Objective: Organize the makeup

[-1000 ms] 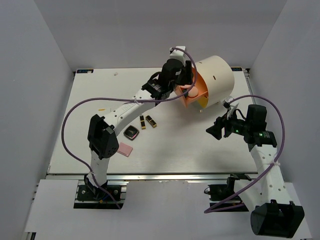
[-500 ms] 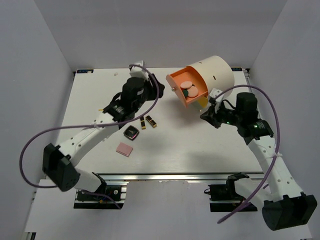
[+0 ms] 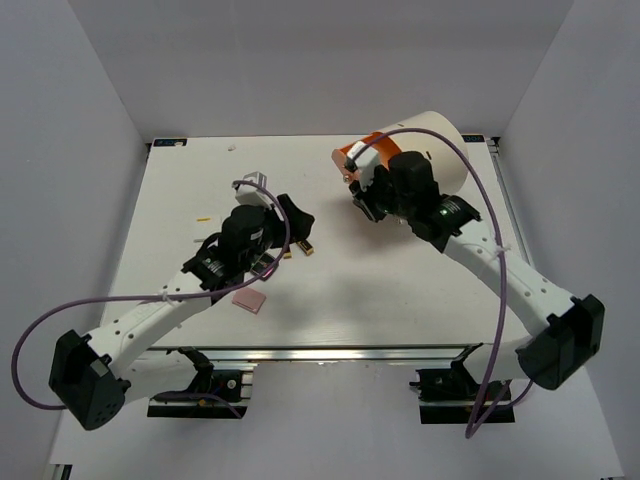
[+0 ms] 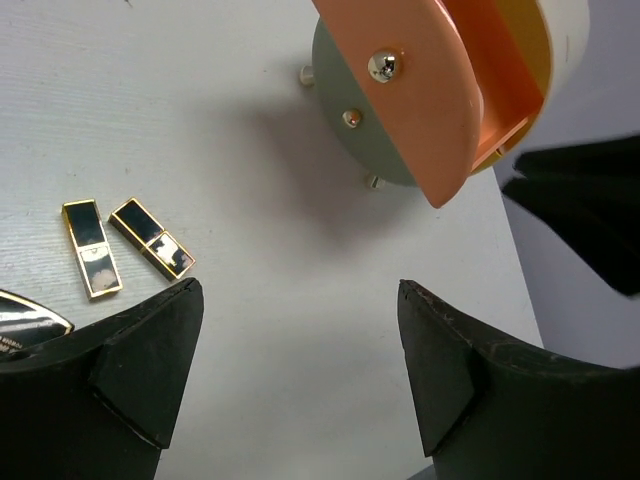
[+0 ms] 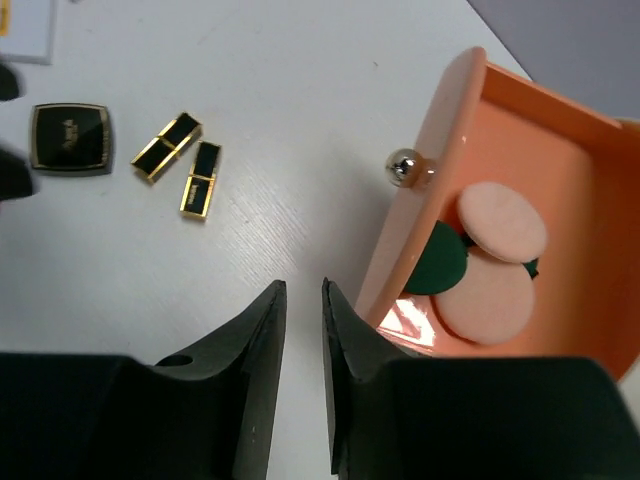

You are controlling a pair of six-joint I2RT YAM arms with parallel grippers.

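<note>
Well below left fingers (image 4: 150, 370), lipstick tubes (image 4: 90, 250)

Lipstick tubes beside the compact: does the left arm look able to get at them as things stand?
Probably yes. The left tool stands open well above the two lipstick tubes. They lie uncovered, apart from the black compact, with nothing over them or between them and the tool.

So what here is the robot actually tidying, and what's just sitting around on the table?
Part of the job:
lipstick tubes, two of them
black compact
pink square
peach discs and dark green disc, already in the orange drawer

Just lying about:
small yellow scrap
white speck
</note>
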